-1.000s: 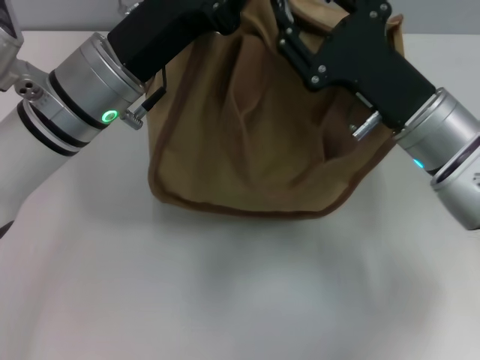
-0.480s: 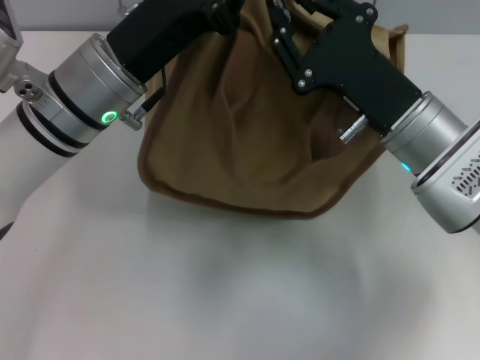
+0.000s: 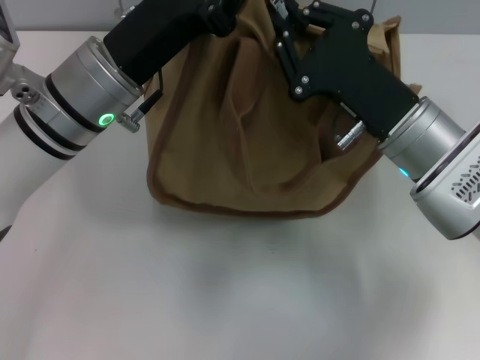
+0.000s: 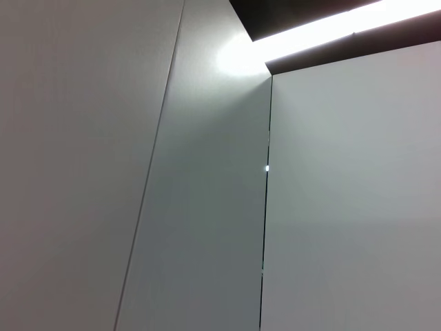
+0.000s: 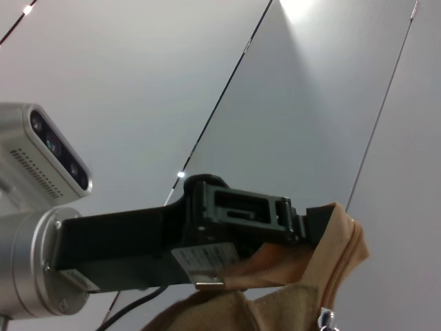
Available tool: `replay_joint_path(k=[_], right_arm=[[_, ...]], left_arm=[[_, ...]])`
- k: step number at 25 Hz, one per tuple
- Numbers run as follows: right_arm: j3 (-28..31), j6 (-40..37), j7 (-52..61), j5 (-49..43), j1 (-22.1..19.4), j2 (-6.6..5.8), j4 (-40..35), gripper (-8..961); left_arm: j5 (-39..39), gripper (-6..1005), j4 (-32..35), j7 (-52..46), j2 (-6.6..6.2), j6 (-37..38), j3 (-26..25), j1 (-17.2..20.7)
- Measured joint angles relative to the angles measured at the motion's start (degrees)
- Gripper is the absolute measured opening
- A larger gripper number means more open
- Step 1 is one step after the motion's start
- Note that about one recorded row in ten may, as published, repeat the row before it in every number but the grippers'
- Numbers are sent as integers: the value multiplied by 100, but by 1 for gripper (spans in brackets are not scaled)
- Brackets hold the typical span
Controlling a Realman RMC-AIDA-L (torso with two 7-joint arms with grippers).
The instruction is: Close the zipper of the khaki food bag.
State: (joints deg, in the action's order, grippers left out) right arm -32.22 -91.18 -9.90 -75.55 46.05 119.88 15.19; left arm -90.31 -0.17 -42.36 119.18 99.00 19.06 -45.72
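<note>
Khaki food bag (image 3: 247, 142) on table (image 3: 225, 300): left gripper (image 5: 303, 224) pinching its top corner, right gripper (image 3: 281, 15) at top edge, grip indiscernible.

Khaki food bag (image 3: 247, 142): plain tan canvas, unpatterned, edged with darker brown piping along its lower seam. Zipper (image 5: 342, 265): khaki tape matching the canvas, with a small silver metal pull. Left hand (image 5: 234, 214) and right hand (image 3: 289, 34): matte black housings, each on a brushed silver wrist cuff with black bands; the left cuff carries a green indicator light, the right a blue one. Surface (image 3: 240, 300): uniform pale grey-white.
</note>
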Motion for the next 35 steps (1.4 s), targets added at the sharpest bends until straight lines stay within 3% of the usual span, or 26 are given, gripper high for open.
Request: replay_joint_path(k=[8, 18, 29, 35], right_arm=[[5, -55, -3, -66, -37, 0, 37, 106], [1, -754, 41, -69, -368, 0, 14, 105], [120, -733, 207, -69, -360, 0, 52, -2], [426, -876, 1142, -68, -407, -1, 133, 68]], left_arm=[[3, 21, 0, 0, 0, -6, -59, 59], [13, 21, 0, 9, -1, -9, -87, 97], [13, 21, -18, 4, 0, -13, -87, 92], [11, 21, -53, 9, 0, 11, -86, 48]])
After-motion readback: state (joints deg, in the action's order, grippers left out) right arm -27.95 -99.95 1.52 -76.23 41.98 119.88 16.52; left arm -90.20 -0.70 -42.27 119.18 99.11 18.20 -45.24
